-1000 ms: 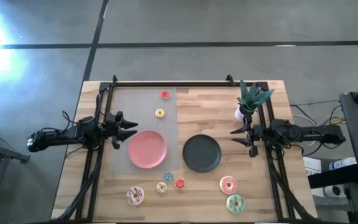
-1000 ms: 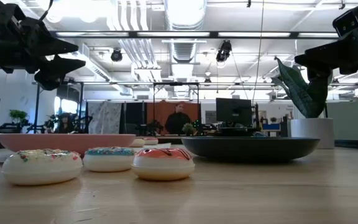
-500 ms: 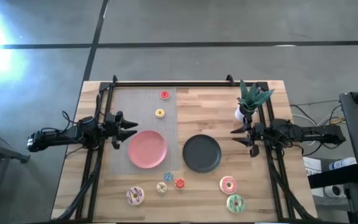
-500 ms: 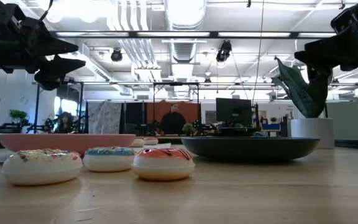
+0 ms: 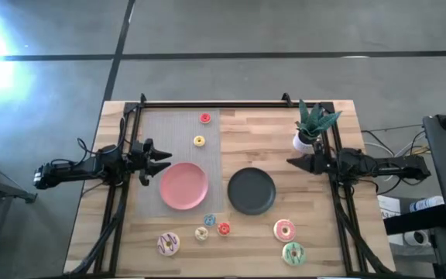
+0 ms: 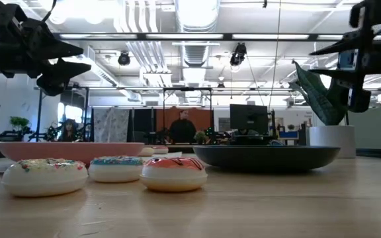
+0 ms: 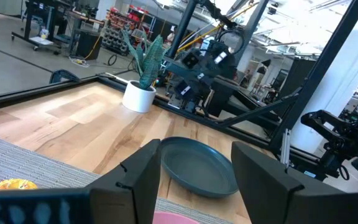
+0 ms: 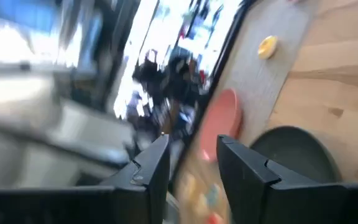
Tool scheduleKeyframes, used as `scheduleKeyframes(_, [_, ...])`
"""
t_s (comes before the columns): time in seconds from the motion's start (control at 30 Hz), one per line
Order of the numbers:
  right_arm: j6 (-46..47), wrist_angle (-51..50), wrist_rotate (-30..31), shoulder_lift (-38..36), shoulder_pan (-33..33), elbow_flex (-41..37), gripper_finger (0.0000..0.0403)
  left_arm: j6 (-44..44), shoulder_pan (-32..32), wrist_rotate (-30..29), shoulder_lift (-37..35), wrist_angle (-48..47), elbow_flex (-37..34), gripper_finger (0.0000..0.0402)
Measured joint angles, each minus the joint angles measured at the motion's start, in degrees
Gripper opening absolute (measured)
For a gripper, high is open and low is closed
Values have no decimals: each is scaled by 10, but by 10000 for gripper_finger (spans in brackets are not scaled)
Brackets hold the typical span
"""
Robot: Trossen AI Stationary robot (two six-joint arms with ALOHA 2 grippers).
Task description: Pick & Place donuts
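Both arms reach inward above the bench [image 5: 269, 132], level with its surface. The left end effector [image 5: 161, 161] hangs with fingers spread, empty, just beside the pink plate [image 5: 184, 185]. The right end effector [image 5: 294, 162] hangs beside the potted plant [image 5: 311, 124], near the black plate [image 5: 252, 191], fingers parted (its wrist view is blurred). Donuts lie untouched: red [image 5: 205, 118] and yellow [image 5: 199, 141] on the grey mat [image 5: 161, 128]; white [image 5: 168, 244], bluish [image 5: 210, 220], red [image 5: 224, 229], pink [image 5: 285, 229] and green [image 5: 293, 252] along the near edge. Beyond stands an open workshop with a person [image 6: 181, 125] far off.
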Motion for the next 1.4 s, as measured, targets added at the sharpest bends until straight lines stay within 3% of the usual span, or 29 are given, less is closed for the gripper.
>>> scheduleKeyframes(0.13, [83, 24, 82, 4, 0, 0, 127, 0, 0, 0, 0, 0, 0, 171])
scheduleKeyframes(0.27, [77, 35, 115, 3, 0, 0, 125, 0, 0, 0, 0, 0, 0, 171])
scheduleKeyframes(0.77, [79, 45, 76, 51, 0, 0, 120, 0, 0, 0, 0, 0, 0, 171])
scheduleKeyframes(0.87, [36, 70, 78, 70, 0, 0, 120, 0, 0, 0, 0, 0, 0, 171])
scheduleKeyframes(1.1, [-19, 72, 142, 103, -1, 0, 127, 0, 0, 0, 0, 0, 0, 171])
scheduleKeyframes(1.23, [-19, 70, 127, 122, -3, 0, 137, 0, 0, 0, 0, 0, 0, 171])
scheduleKeyframes(1.4, [-2, 70, 21, 159, -3, 0, 153, 0, 0, 0, 0, 0, 0, 171])
